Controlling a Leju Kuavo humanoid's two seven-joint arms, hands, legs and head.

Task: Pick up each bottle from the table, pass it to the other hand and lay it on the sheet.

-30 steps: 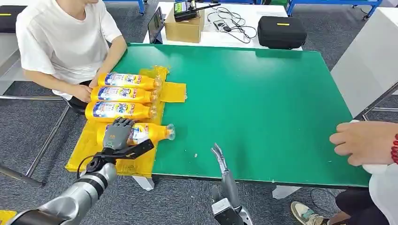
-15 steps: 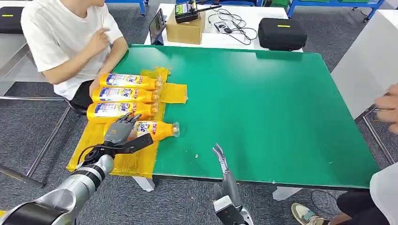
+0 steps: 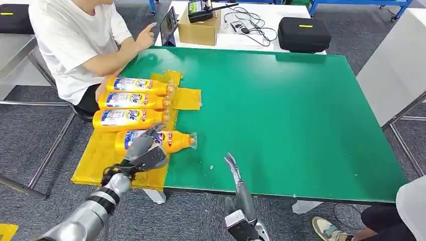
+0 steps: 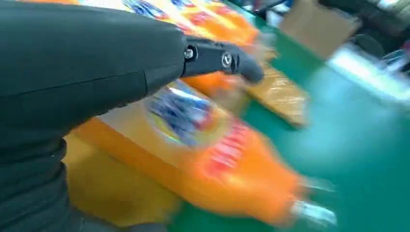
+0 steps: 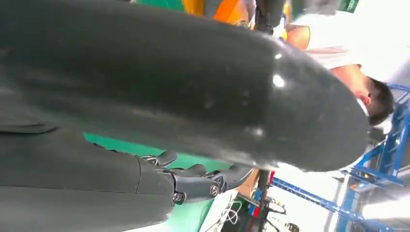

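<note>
Four orange bottles lie side by side on the yellow sheet (image 3: 100, 160) at the left of the green table (image 3: 281, 110): the far one (image 3: 135, 85), the second (image 3: 131, 101), the third (image 3: 128, 117) and the nearest (image 3: 173, 141). The nearest bottle's neck and clear cap reach past the sheet onto the green. My left hand (image 3: 144, 150) hovers at that bottle's near side with fingers spread, gripping nothing. In the blurred left wrist view the bottle (image 4: 208, 150) lies beyond my extended fingers (image 4: 227, 60). My right hand (image 3: 232, 168) stands edge-on at the table's front edge, fingers straight and empty.
A person in a white shirt (image 3: 75, 40) sits at the table's left, pointing at a tablet (image 3: 168, 22). Behind the table are a cardboard box (image 3: 198, 30) and a black case (image 3: 304, 34). Another person (image 3: 412, 211) is at the lower right.
My left hand stayed open and rose higher. The person's hand at the right left the table. The seated person raised a hand toward the tablet.
</note>
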